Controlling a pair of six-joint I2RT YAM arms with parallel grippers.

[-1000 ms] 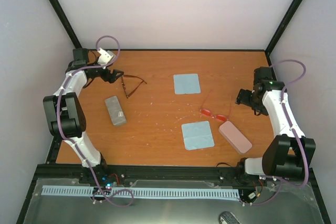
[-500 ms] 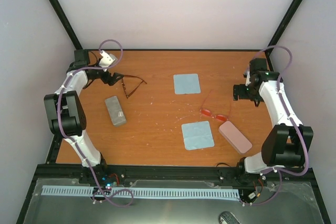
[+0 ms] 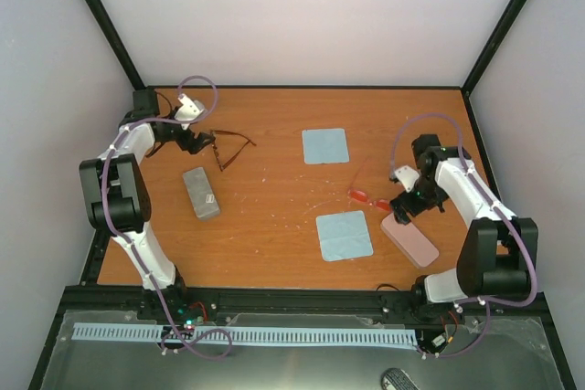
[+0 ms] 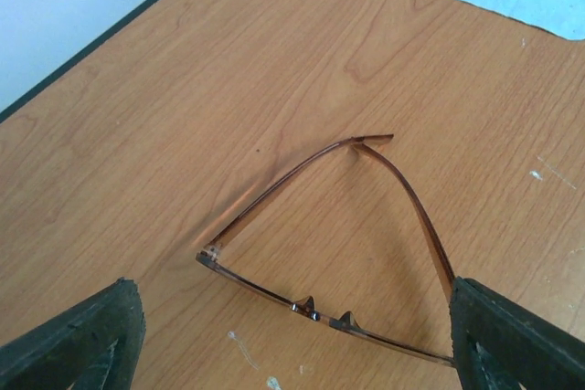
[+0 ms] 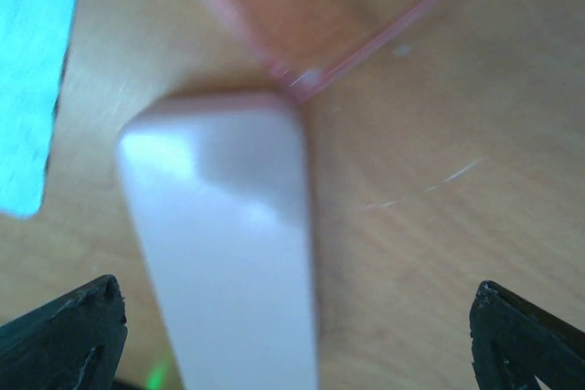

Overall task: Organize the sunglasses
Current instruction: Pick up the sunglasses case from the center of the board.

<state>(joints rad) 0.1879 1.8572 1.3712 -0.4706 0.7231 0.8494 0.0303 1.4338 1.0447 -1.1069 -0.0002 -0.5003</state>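
Top view, 12 o'clock is the far wall. The brown sunglasses (image 3: pixel 230 145) sit at about 10 o'clock on the surface (image 3: pixel 274 116), arms unfolded and crossing at the tips, lying flat. The left end effector (image 3: pixel 203 143) is right at their 9 o'clock side, jaws spread wide with nothing in them. In its wrist cam the two fingers (image 4: pixel 82 340) sit at either end of the glasses' front bar (image 4: pixel 344 320), so the pair is between the jaws but not pinched. Can't tell if the right-hand finger touches the hinge.

The red sunglasses (image 3: pixel 369 198) are at roughly 4 o'clock on the surface, also flat. The pink case (image 3: pixel 411 239) lies just at their 4 o'clock. The right end effector (image 3: pixel 402 210) hangs over the case's near-to-glasses end, jaws as wide as they go, gripping nothing. Its wrist cam is super blurry: you get the case (image 5: pixel 238 226) filling the middle and the red frame (image 5: pixel 302 79) meeting the case's corner at 12 o'clock. Touching or only beside it, I can't say.

Other stuff: a grey case (image 3: pixel 200 193) at 9 o'clock, just at 7 o'clock of the brown pair. One blue cloth (image 3: pixel 325 145) is at 1 o'clock near the centre and a second cloth (image 3: pixel 344 236) is at 5 o'clock, between the centre and the pink case.
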